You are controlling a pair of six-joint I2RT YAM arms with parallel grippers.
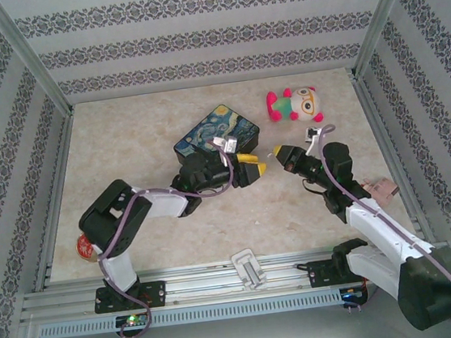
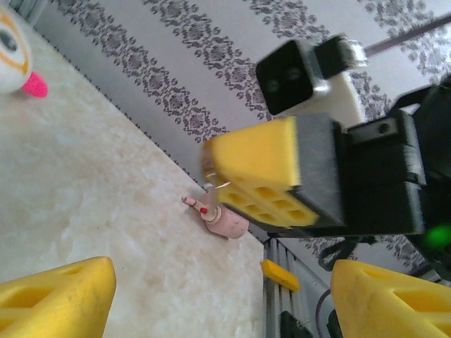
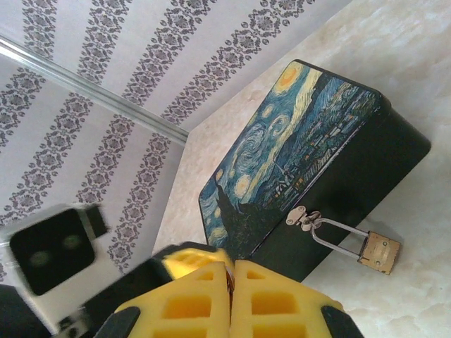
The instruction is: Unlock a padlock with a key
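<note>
The padlock (image 3: 381, 253) is small and brass-coloured. Its thin shackle hangs from the latch (image 3: 304, 217) of the painted tin (image 3: 296, 155), and the body rests on the table. My right gripper (image 3: 230, 282) is shut on the key (image 3: 228, 280), a thin metal sliver between its yellow pads. In the left wrist view the key (image 2: 218, 185) pokes from the tip of the right gripper (image 2: 211, 176). My left gripper (image 2: 225, 306) is open with nothing between its fingers, facing the right gripper's tip. From above, the left gripper (image 1: 258, 166) and right gripper (image 1: 277, 156) nearly meet in front of the tin (image 1: 215, 134).
A plush toy (image 1: 293, 105) lies at the back right of the table. A pink object (image 1: 383, 190) sits near the right edge, and a red item (image 1: 84, 249) near the left arm's base. A white part (image 1: 249, 268) rests on the front rail.
</note>
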